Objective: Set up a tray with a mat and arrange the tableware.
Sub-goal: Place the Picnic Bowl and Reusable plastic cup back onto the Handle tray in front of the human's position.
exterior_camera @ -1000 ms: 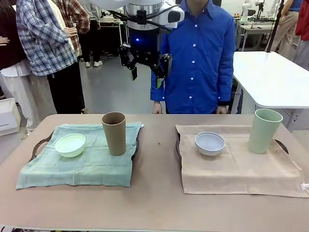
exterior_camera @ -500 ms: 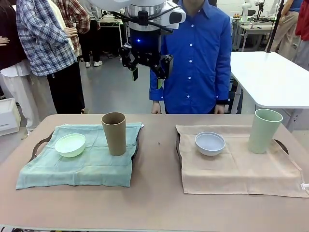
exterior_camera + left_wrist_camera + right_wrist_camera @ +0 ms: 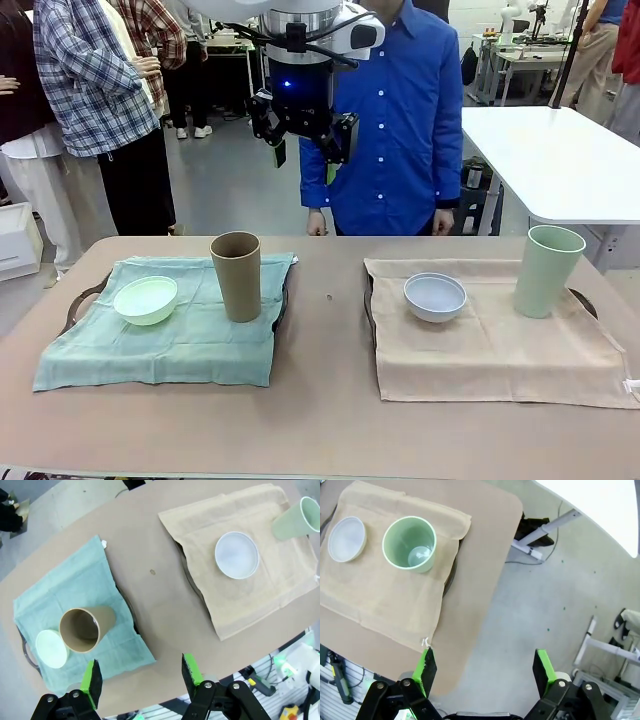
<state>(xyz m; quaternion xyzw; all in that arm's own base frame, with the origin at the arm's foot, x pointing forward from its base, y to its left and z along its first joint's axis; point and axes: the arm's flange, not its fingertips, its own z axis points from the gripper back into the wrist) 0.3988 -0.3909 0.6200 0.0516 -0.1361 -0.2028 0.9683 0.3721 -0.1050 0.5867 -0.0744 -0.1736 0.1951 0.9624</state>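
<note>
A: Beige tabletop (image 3: 320, 420) is carrying two complete settings. What is changing?

B: Largest item first: the person in the blue shirt (image 3: 395, 110) is standing at the far edge and is shifting slightly to picture left compared with a second ago. The left arm's claw (image 3: 305, 150) is hanging high above the tabletop, just as high as a second ago, with its jaws parted and nothing between them.

A: And the right claw (image 3: 485, 672)?

B: It is standing fully released and empty, looking down past the tabletop's corner at the floor.

A: Where is the tableware sitting?

B: Unmoved. The green mat (image 3: 160, 340) is covering the left tray (image 3: 82, 298); the brown cup (image 3: 237, 275) is standing upright on it, with the mint green bowl (image 3: 146, 299) just beside it. The tan mat (image 3: 490, 340) is covering the right tray (image 3: 583, 300); the white bowl (image 3: 435, 296) is resting near its left side, and the pale green cup (image 3: 545, 270) is standing upright, well apart, near the right.

A: Meaning for the task?

B: Judged from the layout, the arrangement is appearing finished; the left arm is staying still.
</note>
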